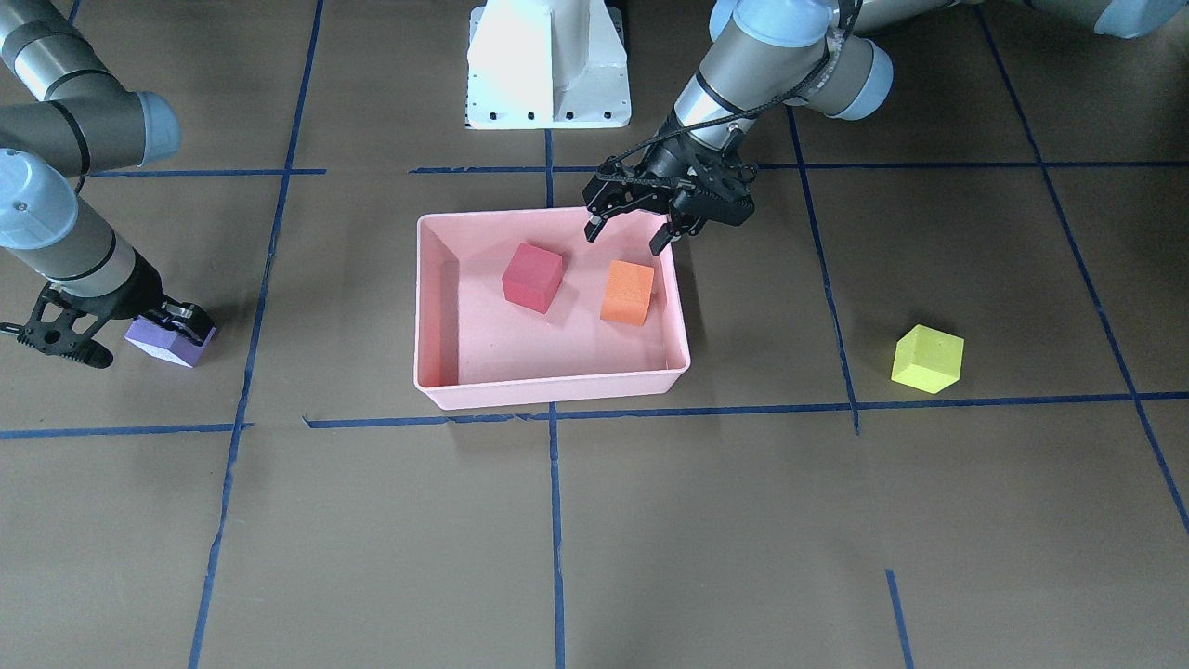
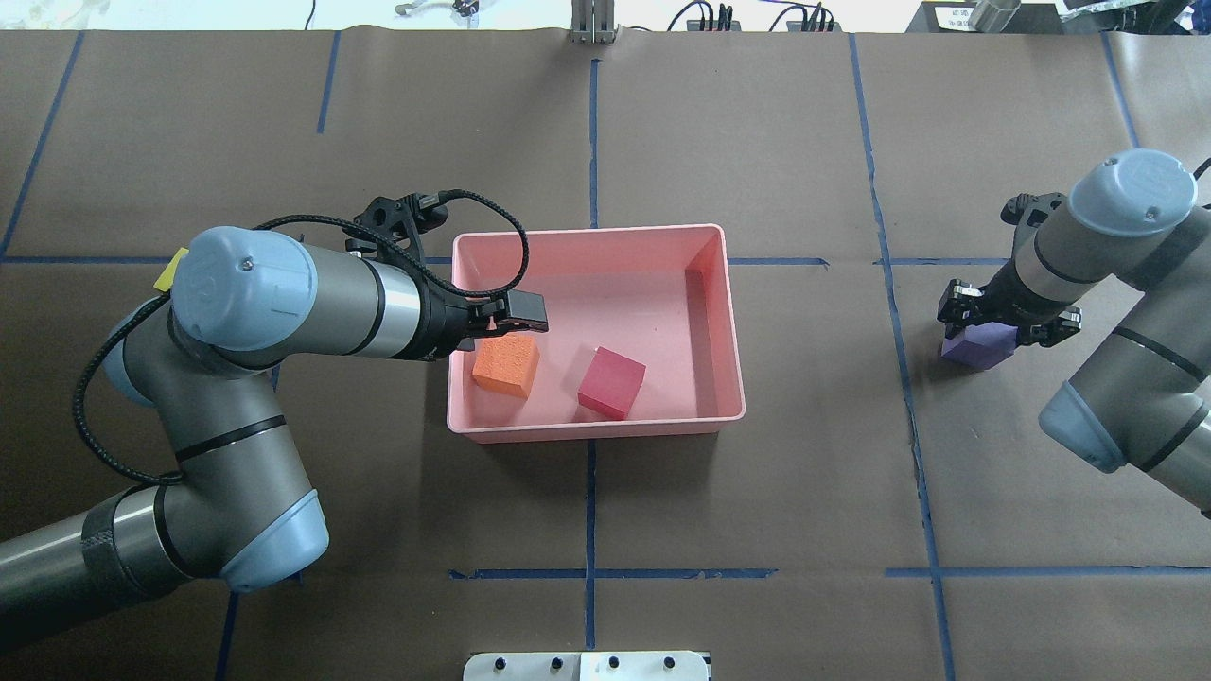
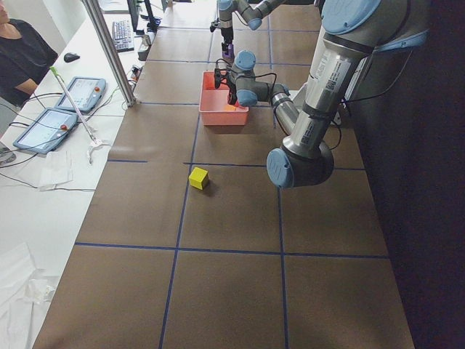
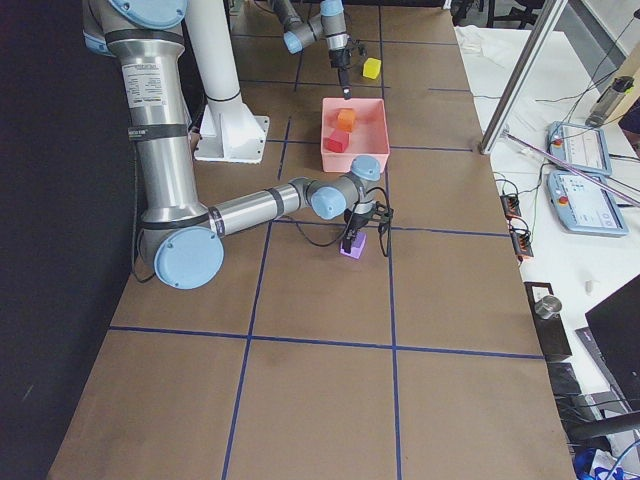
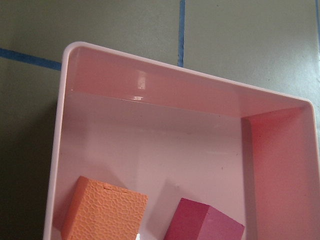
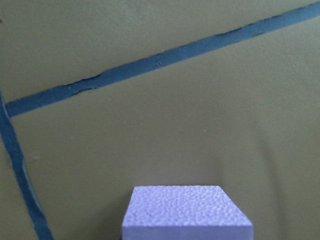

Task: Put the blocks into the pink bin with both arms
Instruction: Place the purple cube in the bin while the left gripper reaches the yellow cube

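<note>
The pink bin (image 1: 548,395) sits mid-table and holds the red block (image 1: 533,277) and the orange block (image 1: 627,292). Both also show in the left wrist view, red (image 5: 200,222) and orange (image 5: 105,210). My left gripper (image 1: 627,239) is open and empty, hovering just above the orange block at the bin's robot-side edge (image 2: 520,323). My right gripper (image 2: 989,336) is low at the table, closing on the purple block (image 1: 176,346), which rests on the paper (image 6: 185,212). The yellow-green block (image 1: 927,360) lies alone on the left arm's side.
The white pedestal base (image 1: 548,65) stands behind the bin. Blue tape lines (image 1: 555,520) cross the brown table cover. A side desk with tablets (image 3: 73,102), a metal pole (image 3: 109,51) and a person (image 3: 22,54) are beyond the table's far edge.
</note>
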Robot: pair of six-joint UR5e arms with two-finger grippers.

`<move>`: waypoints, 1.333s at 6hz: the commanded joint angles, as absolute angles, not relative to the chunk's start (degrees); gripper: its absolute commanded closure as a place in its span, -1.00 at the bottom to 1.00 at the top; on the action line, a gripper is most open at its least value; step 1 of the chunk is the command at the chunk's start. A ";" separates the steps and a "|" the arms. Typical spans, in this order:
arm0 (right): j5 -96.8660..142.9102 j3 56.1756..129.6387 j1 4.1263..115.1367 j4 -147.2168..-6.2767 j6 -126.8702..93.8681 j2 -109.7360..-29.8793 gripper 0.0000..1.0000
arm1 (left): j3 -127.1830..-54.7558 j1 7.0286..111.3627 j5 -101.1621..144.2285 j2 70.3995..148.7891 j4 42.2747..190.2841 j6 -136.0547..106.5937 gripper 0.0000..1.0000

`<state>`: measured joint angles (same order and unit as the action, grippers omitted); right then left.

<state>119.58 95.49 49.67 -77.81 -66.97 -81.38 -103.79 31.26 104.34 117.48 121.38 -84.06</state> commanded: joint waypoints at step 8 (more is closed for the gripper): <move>99.73 107.41 27.11 -81.65 -82.52 -59.24 -1.00 | -113.99 35.41 103.36 96.91 126.97 -73.71 -0.98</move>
